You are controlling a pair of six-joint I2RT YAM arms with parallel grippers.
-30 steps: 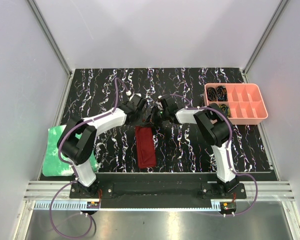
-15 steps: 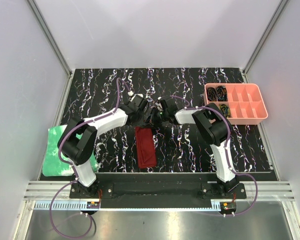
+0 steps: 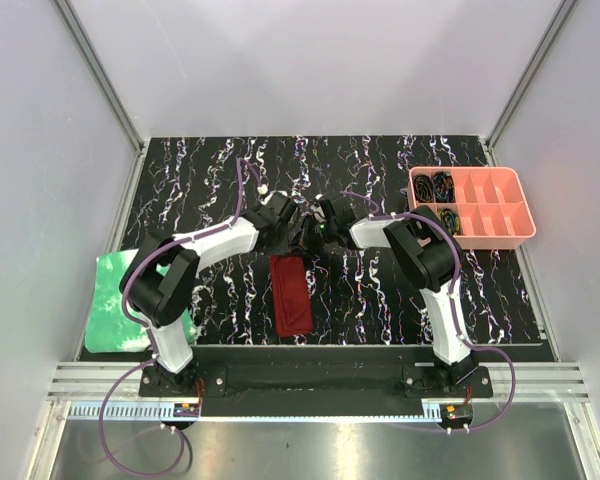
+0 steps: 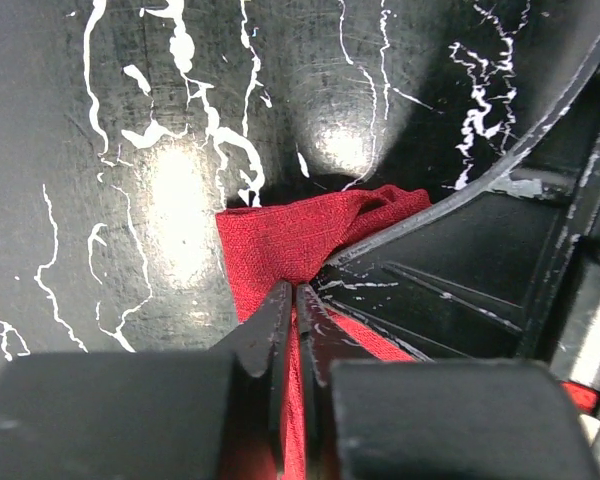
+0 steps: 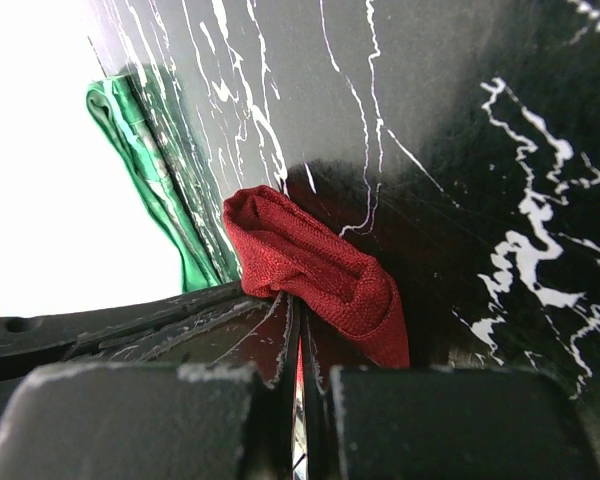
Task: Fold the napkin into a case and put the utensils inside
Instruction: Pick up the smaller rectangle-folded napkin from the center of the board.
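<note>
The dark red napkin (image 3: 291, 293) lies folded as a narrow strip, the case, running from the table's middle toward the near edge. Both grippers meet at its far end. My left gripper (image 3: 291, 234) is shut on a lifted fold of the red cloth (image 4: 290, 235), its tips (image 4: 293, 300) pinching it. My right gripper (image 3: 311, 233) is shut on the same bunched end (image 5: 320, 265), with red cloth and a thin glint between its tips (image 5: 298, 320). The right gripper's black body (image 4: 460, 270) presses against the left one. No gold utensil is in view.
A pink compartment tray (image 3: 502, 218) with dark coiled items stands at the back right. A bright green crinkled sheet (image 3: 115, 300) lies at the table's left edge and shows in the right wrist view (image 5: 130, 130). The table is black marbled.
My left gripper has edged slightly right toward the right gripper at the strip's far end. The strip itself has not visibly moved.
</note>
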